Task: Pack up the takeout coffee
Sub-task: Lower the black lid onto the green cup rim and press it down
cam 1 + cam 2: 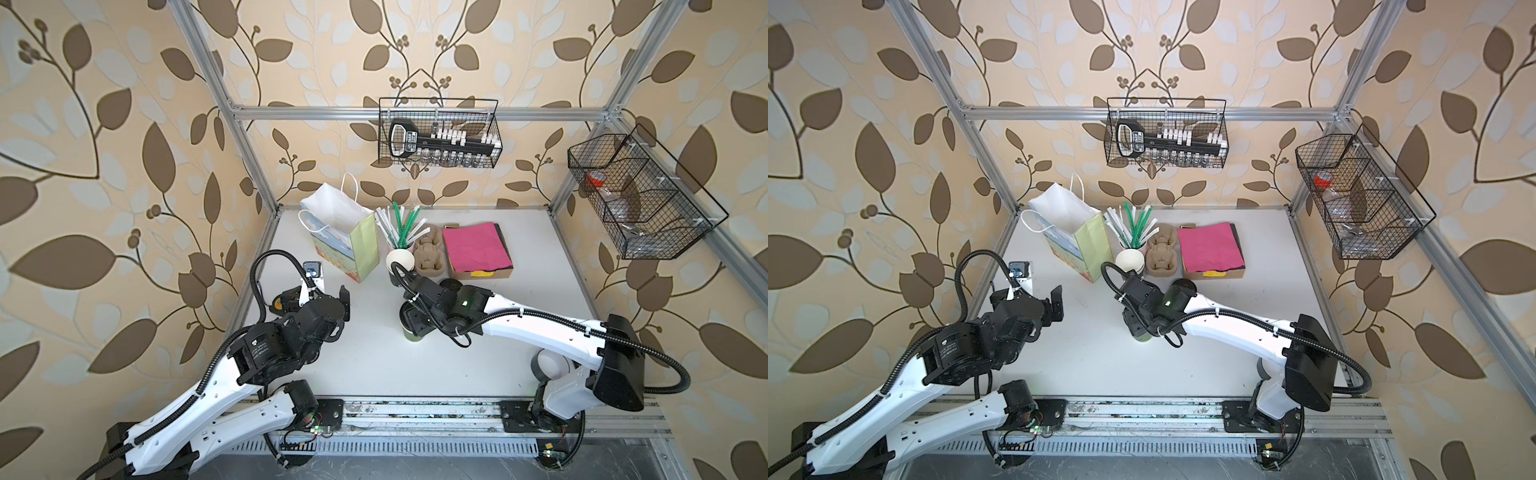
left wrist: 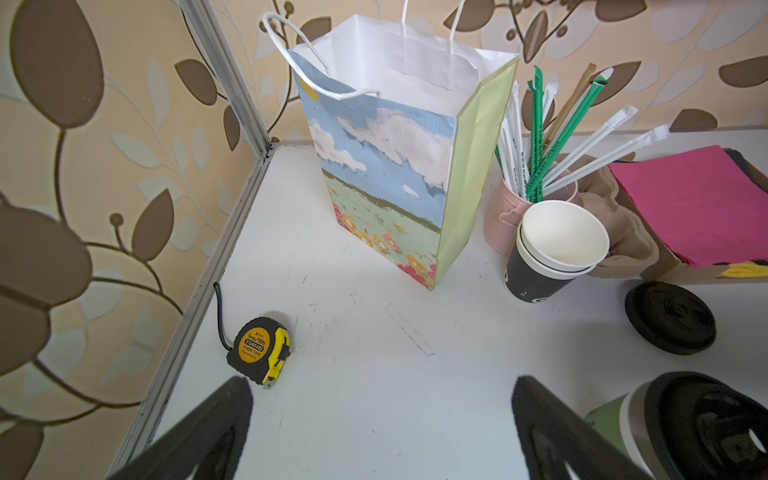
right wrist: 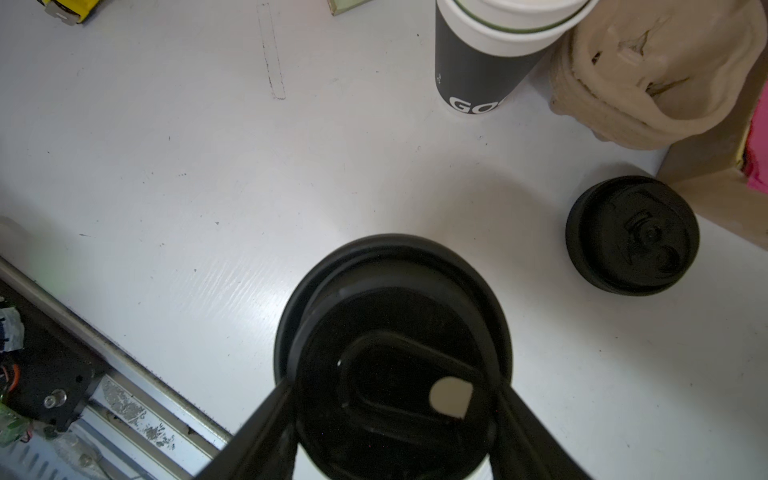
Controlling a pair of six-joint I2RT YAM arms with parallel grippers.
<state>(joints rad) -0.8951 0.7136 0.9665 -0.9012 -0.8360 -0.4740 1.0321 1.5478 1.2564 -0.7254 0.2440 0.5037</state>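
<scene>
Holding: the right tool [image 3: 392,390] pinches the takeout coffee [image 1: 415,336] from both sides, just under its black lid.
Other tool: the left tool [image 2: 382,386] is spread wide and holds nothing.
Where the coffee is: standing in the middle of the tabletop [image 1: 365,357], nearer than the paper bag [image 2: 386,166], which stands open at the far left.
How it may feel: light, with thin paper walls that squash easily. I cannot tell if it is full. If it is, tipping could spill it.
Best place to hold: the cup wall under the lid rim, gently, so the lid does not pop off.
Count: one takeout coffee, one paper bag, two stacked empty cups [image 2: 557,249], one loose black lid [image 3: 631,237] (maybe a small pile), one tape measure [image 2: 259,351].
Straws: many, in a pink cup [image 2: 505,216].
</scene>
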